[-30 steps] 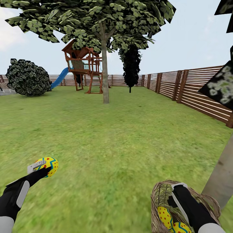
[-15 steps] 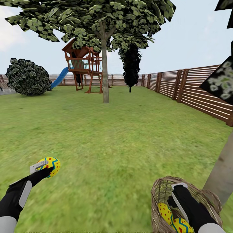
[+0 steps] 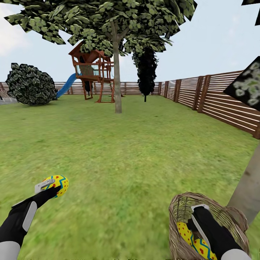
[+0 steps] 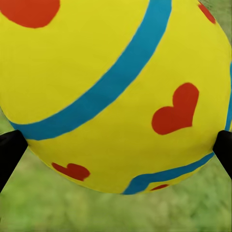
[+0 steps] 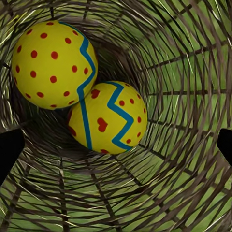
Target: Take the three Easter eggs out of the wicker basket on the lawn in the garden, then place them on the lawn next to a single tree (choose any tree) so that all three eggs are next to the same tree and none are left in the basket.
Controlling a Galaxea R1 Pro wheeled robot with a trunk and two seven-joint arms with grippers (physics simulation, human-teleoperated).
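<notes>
Over the last second the left hand has carried its yellow egg with blue zigzag bands and red dots a little further forward over the green mottled lawn, while the right arm has sunk deeper into the basket (the view has tipped slightly too). The left hand is clamped on that egg, its dark fingertips pressing the shell on both sides in the left wrist view, with grass beneath.

Far back stand a dark round bush, a wooden playset with a blue slide, a slim grey-tan tree under a dark speckled crown and a narrow black columnar tree, all ringed by a dark brown slatted fence.

At the right, the brown see-through wicker basket sits beside a pale trunk. The right hand is inside it, fingers spread apart and gripping nothing. Two more matching eggs lie touching at the bottom.
</notes>
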